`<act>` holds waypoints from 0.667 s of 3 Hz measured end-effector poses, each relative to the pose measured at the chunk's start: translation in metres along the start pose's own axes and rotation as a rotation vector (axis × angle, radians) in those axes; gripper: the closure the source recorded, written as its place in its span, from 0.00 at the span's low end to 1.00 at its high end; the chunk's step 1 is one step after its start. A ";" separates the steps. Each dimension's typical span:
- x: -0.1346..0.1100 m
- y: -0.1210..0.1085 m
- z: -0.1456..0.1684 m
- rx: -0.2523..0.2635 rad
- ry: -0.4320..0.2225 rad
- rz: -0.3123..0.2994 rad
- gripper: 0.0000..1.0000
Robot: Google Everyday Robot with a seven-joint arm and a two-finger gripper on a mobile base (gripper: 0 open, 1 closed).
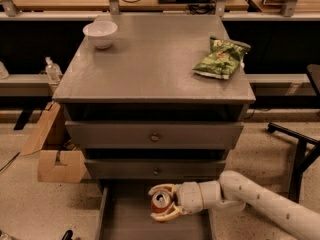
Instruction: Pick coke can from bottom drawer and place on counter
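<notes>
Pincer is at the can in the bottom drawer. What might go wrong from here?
1. The pincer grips the coke can in front of the lower drawer front; a lift that drifts inward could hit it, so go straight up first.
2. The bottom drawer has a low side wall nearby; a sideways swing may catch it.
3. On the counter, the chip bag and white bowl sit near the corners; aim for the middle.

arm extends from right; gripper [158, 203] low, clasping coke can [161, 199]
</notes>
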State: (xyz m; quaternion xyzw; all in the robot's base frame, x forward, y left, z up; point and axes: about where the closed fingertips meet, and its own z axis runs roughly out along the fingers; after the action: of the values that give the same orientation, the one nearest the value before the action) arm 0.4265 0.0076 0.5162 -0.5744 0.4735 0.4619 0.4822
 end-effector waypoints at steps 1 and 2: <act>-0.066 -0.014 -0.030 0.027 -0.043 0.007 1.00; -0.160 -0.062 -0.061 0.104 -0.052 -0.002 1.00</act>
State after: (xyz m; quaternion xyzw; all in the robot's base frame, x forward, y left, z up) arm 0.4729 -0.0315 0.6879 -0.5368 0.4834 0.4512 0.5239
